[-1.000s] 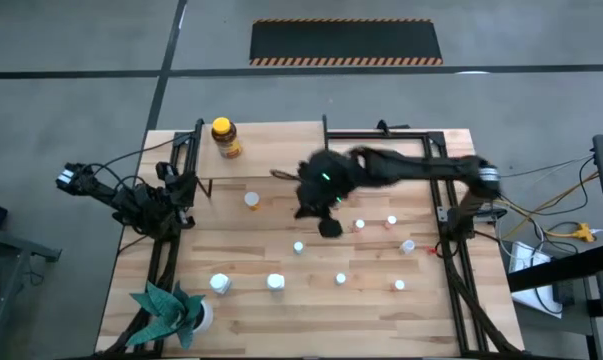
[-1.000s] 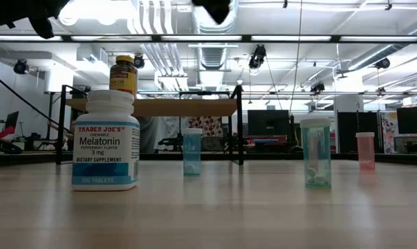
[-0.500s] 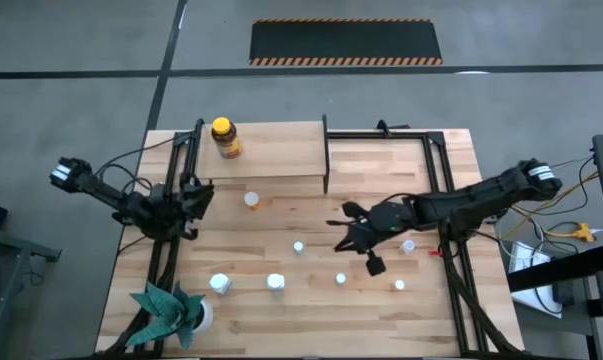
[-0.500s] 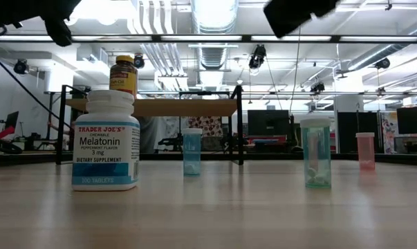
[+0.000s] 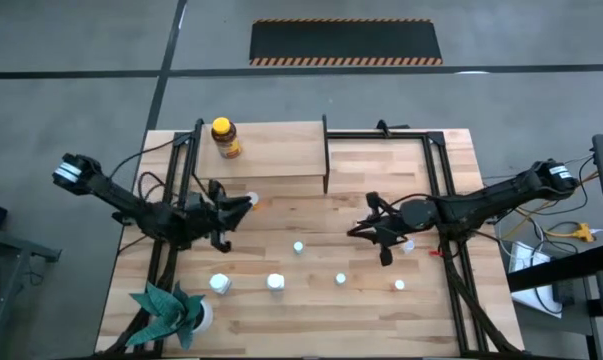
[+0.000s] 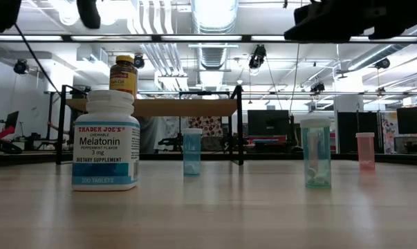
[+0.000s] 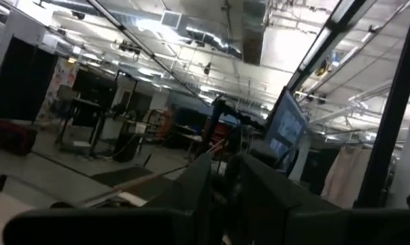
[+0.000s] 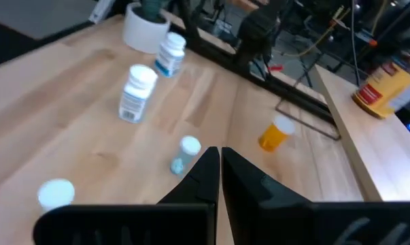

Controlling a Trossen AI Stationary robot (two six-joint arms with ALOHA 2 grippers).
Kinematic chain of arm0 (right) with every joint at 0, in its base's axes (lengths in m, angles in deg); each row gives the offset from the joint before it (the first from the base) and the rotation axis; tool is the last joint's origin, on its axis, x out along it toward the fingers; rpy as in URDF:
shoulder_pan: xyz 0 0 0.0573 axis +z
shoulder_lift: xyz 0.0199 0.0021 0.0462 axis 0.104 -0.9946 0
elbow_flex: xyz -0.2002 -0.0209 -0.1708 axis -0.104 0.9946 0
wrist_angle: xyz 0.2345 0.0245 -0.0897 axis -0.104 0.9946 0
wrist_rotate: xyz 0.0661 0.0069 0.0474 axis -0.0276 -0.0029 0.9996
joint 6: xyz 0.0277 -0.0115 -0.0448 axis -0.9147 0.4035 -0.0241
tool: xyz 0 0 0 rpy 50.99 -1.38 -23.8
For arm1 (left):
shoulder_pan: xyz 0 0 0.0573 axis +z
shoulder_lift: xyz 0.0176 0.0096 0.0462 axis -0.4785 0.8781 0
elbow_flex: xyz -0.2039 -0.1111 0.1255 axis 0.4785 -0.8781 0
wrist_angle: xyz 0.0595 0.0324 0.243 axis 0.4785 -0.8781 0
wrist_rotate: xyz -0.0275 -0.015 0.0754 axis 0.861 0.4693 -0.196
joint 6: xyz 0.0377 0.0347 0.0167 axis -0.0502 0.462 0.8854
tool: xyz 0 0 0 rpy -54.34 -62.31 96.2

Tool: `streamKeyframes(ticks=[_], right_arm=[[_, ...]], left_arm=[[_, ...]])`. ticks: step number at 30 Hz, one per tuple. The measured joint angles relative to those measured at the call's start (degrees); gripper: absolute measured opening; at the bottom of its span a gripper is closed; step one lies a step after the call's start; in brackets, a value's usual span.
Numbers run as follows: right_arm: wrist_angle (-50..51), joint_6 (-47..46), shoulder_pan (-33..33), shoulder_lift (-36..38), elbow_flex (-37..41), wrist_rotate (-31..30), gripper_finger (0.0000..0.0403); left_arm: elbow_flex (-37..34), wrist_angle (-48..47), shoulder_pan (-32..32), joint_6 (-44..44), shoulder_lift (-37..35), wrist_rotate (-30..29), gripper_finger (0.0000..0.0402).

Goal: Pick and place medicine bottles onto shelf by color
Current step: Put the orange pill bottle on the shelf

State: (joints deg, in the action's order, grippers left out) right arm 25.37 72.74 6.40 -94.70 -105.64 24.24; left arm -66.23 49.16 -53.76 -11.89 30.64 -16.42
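The shelf point(image 5: 271, 150) stands at the table's far middle with the amber jar point(image 5: 224, 138) on its left end. An orange bottle point(image 5: 253, 201) stands just in front of it. A pale-blue bottle point(image 5: 298, 246) and several white bottles point(image 5: 275, 283) stand further toward the near edge. My left gripper point(image 5: 243, 207) hovers just left of the orange bottle, its fingers a narrow gap apart, holding nothing. My right gripper point(image 5: 366, 228) hovers above the table right of centre, shut and empty, and points toward the left edge point(image 8: 220, 167).
A white pot with a green plant point(image 5: 171, 310) stands at the near left corner. Black frame rails point(image 5: 451, 250) run along both sides of the table. A white Melatonin bottle point(image 6: 106, 142) stands close to the low camera. A pink bottle point(image 6: 366, 151) stands at the right.
My right gripper has drawn back from in front of the shelf toward the table's right edge and a little toward the near edge. My left gripper has moved from the left frame toward the orange bottle. No bottle has moved.
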Motion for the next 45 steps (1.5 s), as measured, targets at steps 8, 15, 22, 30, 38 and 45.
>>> streamKeyframes(ticks=[8,15,22,30,38,45], right_arm=[[1.3,-3.6,0.0,0.8,0.2,3.1,0.0009],[6.9,-3.5,0.0,6.2,0.3,4.6,0.0009],[9.1,-4.6,0.0,14.3,0.8,4.0,0.0009],[8.2,-3.8,0.0,17.3,2.2,4.1,0.0009],[9.9,1.4,0.0,15.9,5.6,4.0,0.0009],[8.5,0.8,0.0,16.7,4.6,4.0,0.0009]], left_arm=[[12.5,-19.5,0.0,-0.1,6.4,-2.2,0.0063],[21.1,-42.4,0.3,-11.7,9.2,-2.3,0.0063],[28.5,-77.9,1.0,-40.2,12.4,-2.0,0.0063],[30.8,-98.5,4.5,-57.5,18.6,4.1,0.0063],[31.0,-100.8,8.0,-56.8,21.2,10.8,0.0063],[30.9,-109.6,9.1,-64.6,21.2,11.5,0.0063]])
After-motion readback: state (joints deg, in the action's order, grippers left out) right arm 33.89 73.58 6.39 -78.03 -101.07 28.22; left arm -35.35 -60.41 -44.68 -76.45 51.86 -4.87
